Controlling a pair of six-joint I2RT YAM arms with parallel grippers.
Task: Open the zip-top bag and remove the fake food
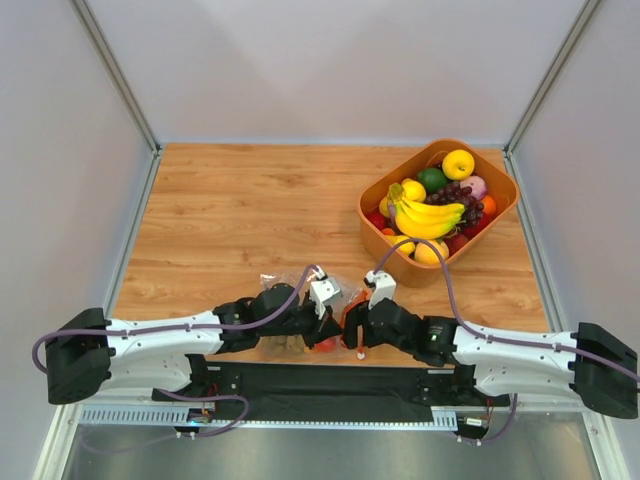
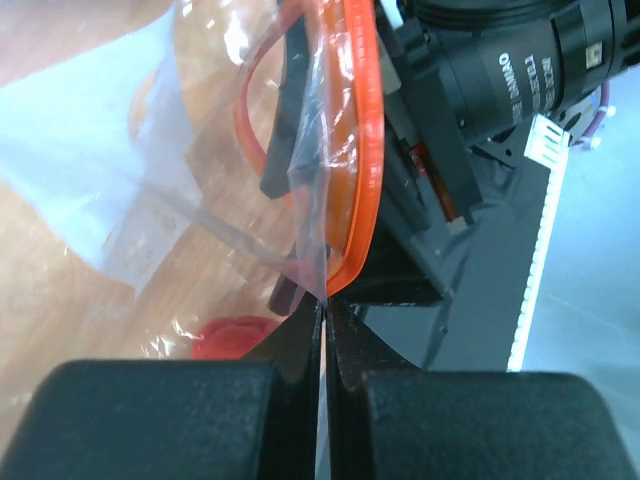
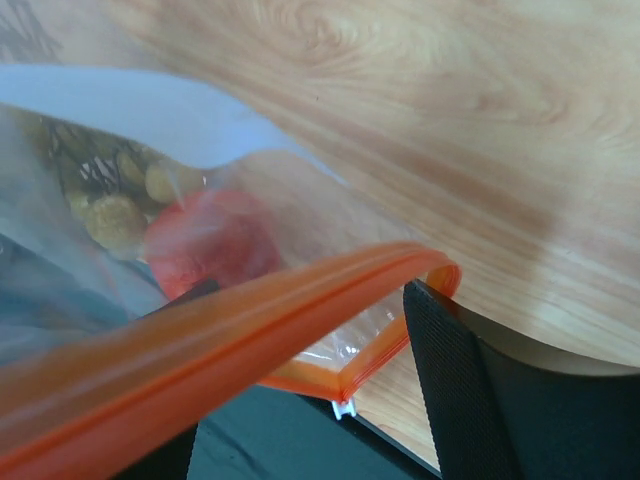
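The clear zip-top bag lies at the table's near edge between my two grippers. My left gripper is shut on the bag's film just below the orange zip strip, its tips pressed together. My right gripper is open, and its jaws straddle one side of the zip strip; midway between the tips is the strip. The bag's mouth gapes. Inside are a red peach-like fruit and tan-brown balls. The red fruit also shows in the left wrist view.
An orange basket at the back right holds a yellow banana bunch, dark grapes, and round yellow and orange fruits. Grey walls enclose the wooden table. A black base plate runs along the near edge.
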